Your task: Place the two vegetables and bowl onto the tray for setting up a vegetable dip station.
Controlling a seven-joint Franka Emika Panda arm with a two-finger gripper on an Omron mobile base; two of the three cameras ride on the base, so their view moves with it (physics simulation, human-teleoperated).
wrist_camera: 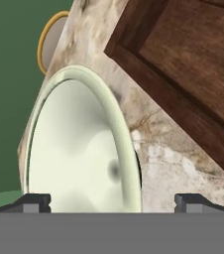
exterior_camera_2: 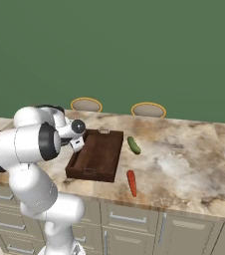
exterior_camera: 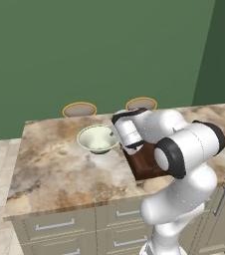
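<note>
Now we hold our gripper [wrist_camera: 113,199] spread wide and empty just over the cream-green bowl [wrist_camera: 79,149], which sits on the marble counter [exterior_camera_2: 184,159] just beside the wooden tray [exterior_camera_2: 97,154], with the cucumber [exterior_camera_2: 133,145] and carrot [exterior_camera_2: 132,183] lying off the tray's other side.

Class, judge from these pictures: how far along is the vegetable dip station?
Nothing is done: the tray is empty. In hand: the gripper, jaws open, faces the bowl on the counter beside the tray. Left: bowl, cucumber and carrot, both on the counter.
</note>
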